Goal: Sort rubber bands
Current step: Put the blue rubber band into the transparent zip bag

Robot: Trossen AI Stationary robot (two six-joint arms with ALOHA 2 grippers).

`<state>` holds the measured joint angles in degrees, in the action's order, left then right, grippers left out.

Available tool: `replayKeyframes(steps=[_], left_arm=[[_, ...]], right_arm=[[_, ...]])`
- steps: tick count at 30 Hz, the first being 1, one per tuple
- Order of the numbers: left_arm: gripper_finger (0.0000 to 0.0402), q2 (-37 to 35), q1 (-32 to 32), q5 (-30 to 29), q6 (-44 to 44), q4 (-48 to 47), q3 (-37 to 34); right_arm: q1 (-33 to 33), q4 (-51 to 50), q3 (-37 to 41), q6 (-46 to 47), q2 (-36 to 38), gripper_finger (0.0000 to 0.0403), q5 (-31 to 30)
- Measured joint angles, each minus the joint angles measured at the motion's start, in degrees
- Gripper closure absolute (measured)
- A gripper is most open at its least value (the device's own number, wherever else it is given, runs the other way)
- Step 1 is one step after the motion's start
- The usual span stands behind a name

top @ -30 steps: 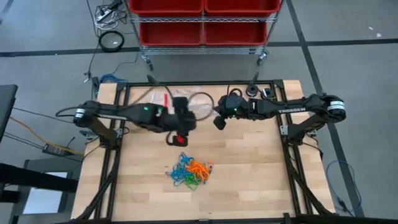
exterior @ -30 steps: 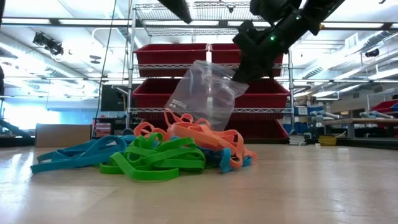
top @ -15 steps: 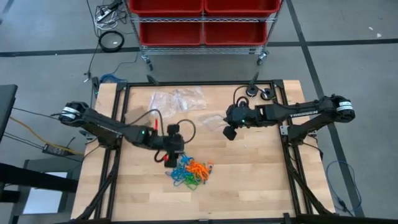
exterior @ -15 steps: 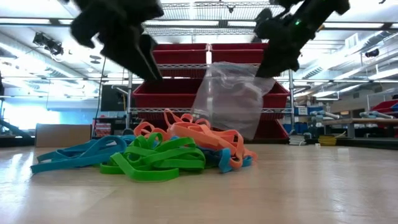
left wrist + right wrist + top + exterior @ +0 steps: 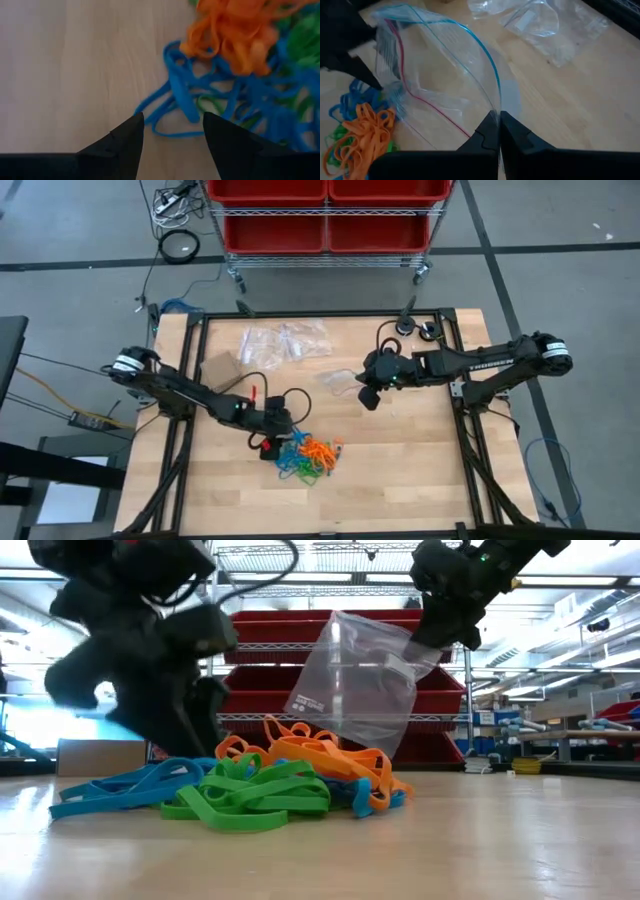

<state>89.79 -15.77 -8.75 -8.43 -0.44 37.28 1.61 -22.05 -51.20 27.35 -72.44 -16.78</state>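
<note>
Orange, blue and green rubber bands (image 5: 305, 457) clumped lower centre of the table (image 5: 420, 460); left gripper (image 5: 172, 132) fingers apart at their edge; right gripper (image 5: 498, 131) pinched on clear plastic bag (image 5: 440, 75), centre right

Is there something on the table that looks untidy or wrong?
Only the rubber bands: orange, blue and green loops lie tangled in one clump, unsorted. The open left gripper is low beside its blue loops. The right gripper, shut on a clear bag, holds it up.

rubber bands (image 5: 305, 457) — tangled tricolour heap
</note>
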Motion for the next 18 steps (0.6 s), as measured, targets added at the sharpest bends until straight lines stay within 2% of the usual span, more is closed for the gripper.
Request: replayKeyframes(steps=[3,5,8,13,18], left_arm=[[0.0196,2.1,0.0,-0.3,0.3,2.2,-0.1],[0.0216,3.8,0.0,0.6,0.9,4.4,0.0],[0.027,5.8,0.0,1.0,1.8,7.5,0.1],[0.0384,6.4,0.0,2.1,4.5,10.2,0.1],[0.0396,3.5,0.1,-1.3,7.4,3.3,2.4]], right_arm=[[0.0,0.3,0.0,0.0,0.0,0.0403,0.0],[-0.1,0.7,0.0,0.0,0.0,0.0403,0.0],[-0.1,1.0,0.0,0.0,0.0,0.0403,0.0],[-0.1,0.9,0.0,0.0,0.0,0.0403,0.0],[-0.2,0.8,0.0,0.0,0.0,0.0403,0.0]])
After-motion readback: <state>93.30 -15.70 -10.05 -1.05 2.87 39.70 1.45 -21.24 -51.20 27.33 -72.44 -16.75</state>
